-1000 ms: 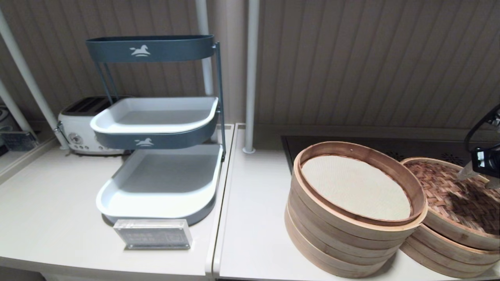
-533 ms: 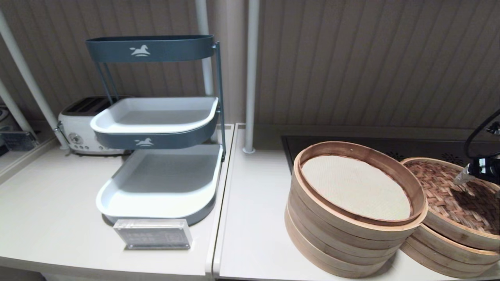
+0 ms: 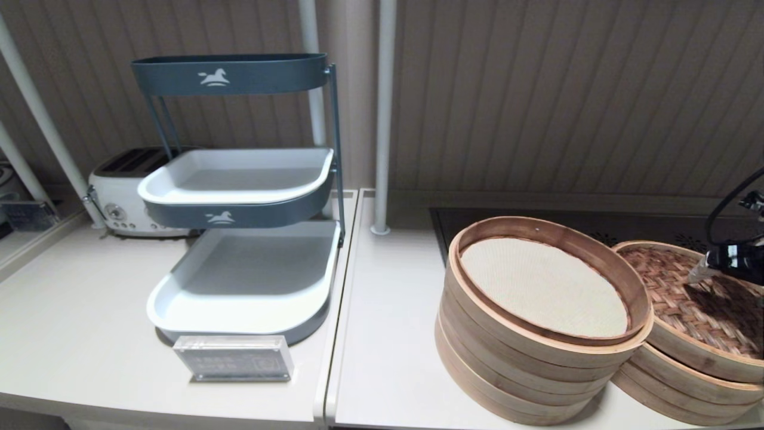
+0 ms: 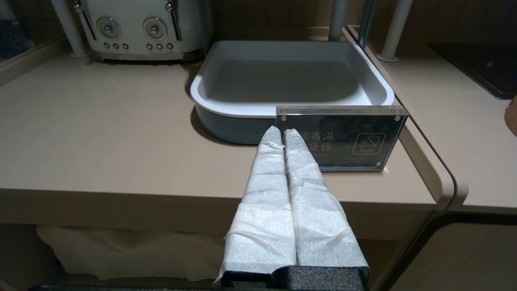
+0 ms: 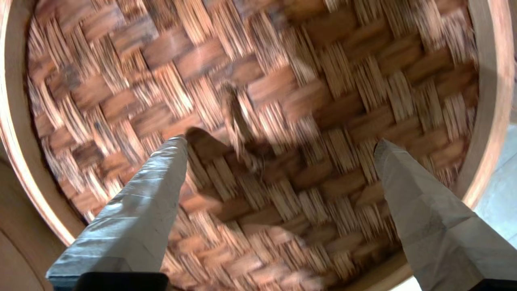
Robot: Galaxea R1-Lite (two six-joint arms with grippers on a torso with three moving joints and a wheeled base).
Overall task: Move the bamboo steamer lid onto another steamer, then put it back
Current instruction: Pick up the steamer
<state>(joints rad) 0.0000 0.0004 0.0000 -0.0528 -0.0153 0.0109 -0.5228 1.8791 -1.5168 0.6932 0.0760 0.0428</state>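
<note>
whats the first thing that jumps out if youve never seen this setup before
Two big bamboo steamers on the counter's right: the taller stack topped by a cream liner mat, and beside it the low steamer wearing the bamboo steamer lid. The right pincer hangs open above that lid's loop handle. On the left stands a blue-grey tiered tray rack with a white toaster behind it; the left pincer is shut, parked by the counter's front edge.
</note>
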